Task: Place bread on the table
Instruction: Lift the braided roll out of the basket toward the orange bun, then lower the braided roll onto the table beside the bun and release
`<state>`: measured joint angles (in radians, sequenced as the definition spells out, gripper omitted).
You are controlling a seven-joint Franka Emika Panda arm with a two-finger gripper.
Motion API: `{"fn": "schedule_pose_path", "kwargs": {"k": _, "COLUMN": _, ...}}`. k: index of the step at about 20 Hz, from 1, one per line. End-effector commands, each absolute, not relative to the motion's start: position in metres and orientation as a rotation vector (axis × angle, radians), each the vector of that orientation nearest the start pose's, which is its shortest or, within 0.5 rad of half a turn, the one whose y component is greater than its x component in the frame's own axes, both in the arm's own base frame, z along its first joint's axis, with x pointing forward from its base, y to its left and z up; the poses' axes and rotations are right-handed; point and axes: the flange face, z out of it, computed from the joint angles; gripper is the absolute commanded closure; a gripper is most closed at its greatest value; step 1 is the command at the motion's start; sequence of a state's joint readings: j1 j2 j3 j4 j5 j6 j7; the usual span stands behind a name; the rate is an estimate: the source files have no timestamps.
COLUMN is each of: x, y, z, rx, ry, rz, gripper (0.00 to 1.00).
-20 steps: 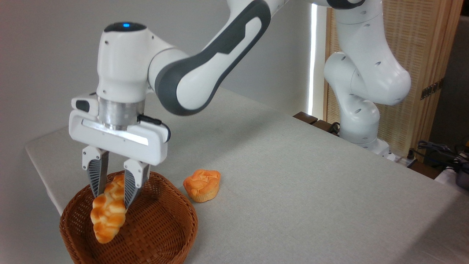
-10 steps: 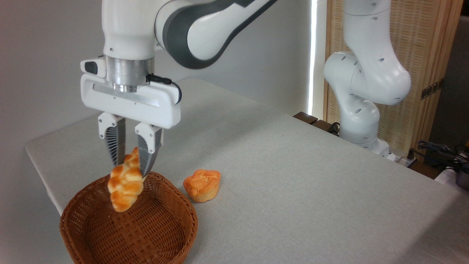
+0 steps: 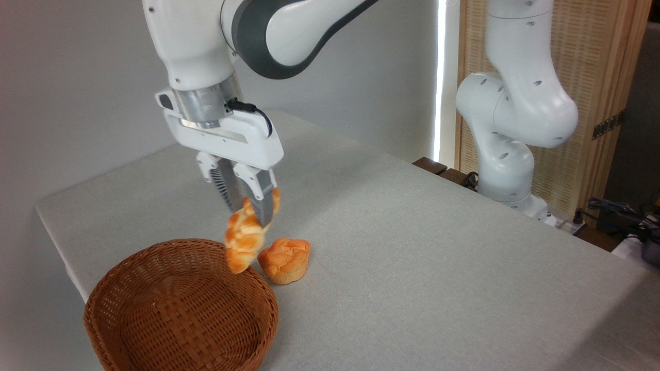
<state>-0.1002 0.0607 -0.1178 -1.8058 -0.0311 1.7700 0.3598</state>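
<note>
- Above the near-left part of the table, the claw hangs tilted, its tips slanting down and to the right, and it is clamped on the braided bread.
- The loaf hangs in the air, gripped at its upper end between the ribbed fingers; its lower end droops towards the far-right rim of the wicker basket.
- In this view the bread's lower tip overlaps that rim and sits just left of the round orange bun; I cannot tell whether it touches either.
- The bun rests on the grey-beige cloth, just beside the basket on its right.
- The basket stands at the near-left corner of the table with nothing visible inside it.
- The white and grey arm reaches in from the upper right; its base stands at the far right edge of the table, before a slatted wooden screen.
- Some dark cables lie at the far right.
</note>
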Motion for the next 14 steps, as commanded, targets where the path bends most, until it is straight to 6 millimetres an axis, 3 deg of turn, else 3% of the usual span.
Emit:
{"fn": "schedule_pose_path", "kwargs": {"k": 1, "x": 0.534, "y": -0.142, "z": 0.489, "rx": -3.015, "ry": 1.058, "rz": 0.281, "gripper": 0.41}}
{"fn": "schedule_pose_path", "kwargs": {"k": 3, "x": 0.529, "y": -0.157, "z": 0.489, "rx": -3.013, "ry": 1.099, "rz": 0.287, "gripper": 0.27}}
{"fn": "schedule_pose_path", "kwargs": {"k": 4, "x": 0.527, "y": -0.165, "z": 0.489, "rx": -3.004, "ry": 1.122, "rz": 0.29, "gripper": 0.26}}
{"fn": "schedule_pose_path", "kwargs": {"k": 5, "x": 0.524, "y": -0.172, "z": 0.487, "rx": -2.996, "ry": 1.14, "rz": 0.295, "gripper": 0.17}}
{"fn": "schedule_pose_path", "kwargs": {"k": 6, "x": 0.522, "y": -0.178, "z": 0.487, "rx": -2.99, "ry": 1.151, "rz": 0.296, "gripper": 0.0}}
{"fn": "schedule_pose_path", "kwargs": {"k": 14, "x": 0.525, "y": -0.186, "z": 0.479, "rx": -2.976, "ry": 1.179, "rz": 0.29, "gripper": 0.0}}
